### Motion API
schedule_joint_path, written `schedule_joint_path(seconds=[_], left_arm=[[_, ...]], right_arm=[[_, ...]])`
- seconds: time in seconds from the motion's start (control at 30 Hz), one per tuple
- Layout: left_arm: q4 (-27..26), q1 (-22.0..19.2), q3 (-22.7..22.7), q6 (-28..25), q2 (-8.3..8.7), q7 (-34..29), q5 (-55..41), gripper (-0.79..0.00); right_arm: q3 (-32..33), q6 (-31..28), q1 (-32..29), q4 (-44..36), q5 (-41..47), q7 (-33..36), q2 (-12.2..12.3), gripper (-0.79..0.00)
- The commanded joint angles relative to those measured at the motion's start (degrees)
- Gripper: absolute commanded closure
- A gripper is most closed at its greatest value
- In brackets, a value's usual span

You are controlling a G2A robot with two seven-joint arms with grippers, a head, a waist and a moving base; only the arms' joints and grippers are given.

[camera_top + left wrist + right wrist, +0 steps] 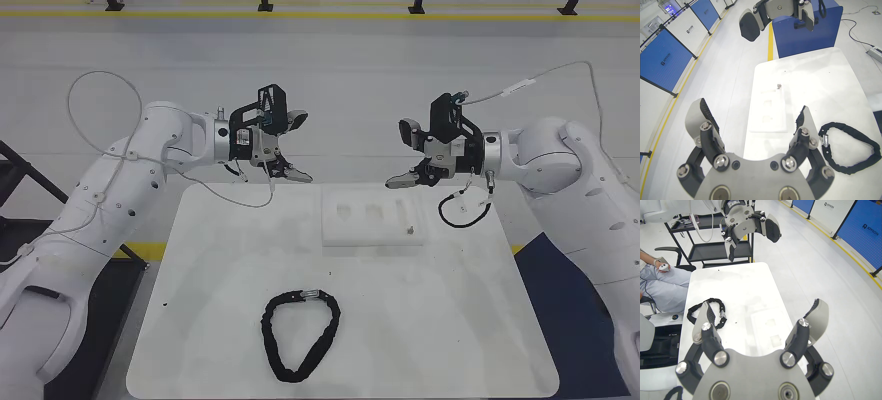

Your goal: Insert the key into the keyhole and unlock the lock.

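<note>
we are barely starting. we are holding the left gripper (298, 148) and right gripper (404, 156) wide open and empty above the tabletop's (450, 320) far edge. the key (409, 229) is lying on the foam tray (350, 235) there, the lock (300, 335) sitting by the near edge; grasping, inserting and turning are all waiting.

Table (200, 300): white, carrying two things.
Chain lock (268, 335): lying in a closed loop toward seven o'clock.
Foam tray (372, 238): sitting toward one o'clock, well apart.
</note>
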Motion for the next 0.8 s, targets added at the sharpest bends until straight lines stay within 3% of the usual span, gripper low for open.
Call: schedule_joint_path(seconds=[0.0,0.57,0.77], left_arm=[[0.0,0.0,0.0,0.0,0.00,0.0,0.0,-0.785],[0.0,0.0,0.0,0.0,0.00,0.0,0.0,-0.785],[0.0,0.0,0.0,0.0,0.00,0.0,0.0,-0.785]], right_arm=[[0.0,0.0,0.0,0.0,0.0,0.0,0.0,-0.785],[0.0,0.0,0.0,0.0,0.0,0.0,0.0,-0.785],[-0.6,3.6,-3.4,3.4,-0.9,-0.2,0.1,-0.785]])
